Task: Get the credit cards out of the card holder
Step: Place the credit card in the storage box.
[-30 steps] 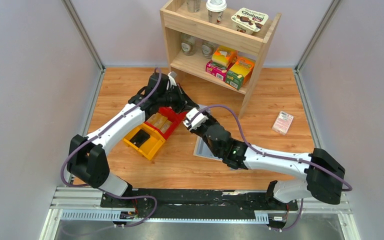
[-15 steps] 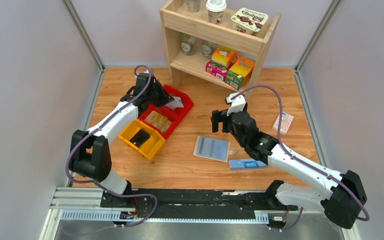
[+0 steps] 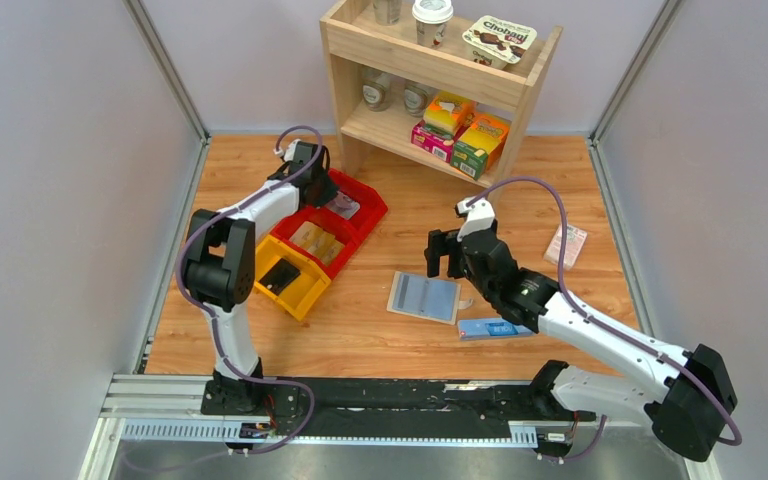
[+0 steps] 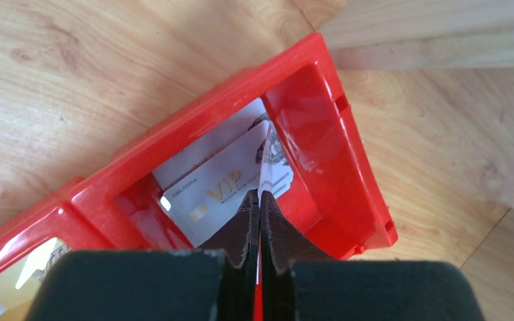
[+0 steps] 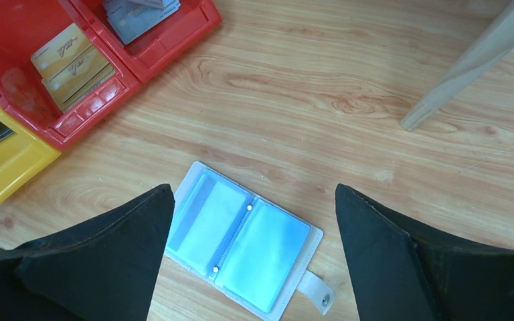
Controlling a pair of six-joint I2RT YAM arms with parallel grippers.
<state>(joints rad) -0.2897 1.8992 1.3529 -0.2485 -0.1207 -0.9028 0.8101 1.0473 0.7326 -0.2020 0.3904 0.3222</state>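
Jaws of the left gripper pressed shut above cards in a red bin — right gripper spread wide, empty, over the open card holder.

2 red bins; 1 yellow bin; 1 card holder; 1 blue box; 1 pink pkt.

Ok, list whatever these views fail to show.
- Right wrist view: the card holder has frosted sleeves that hide whether cards remain.
- Left wrist view: the VIP card has small print too tiny to read, and its lower edge is behind the shut left jaws.
- Top view: the blue box label is too small to read.
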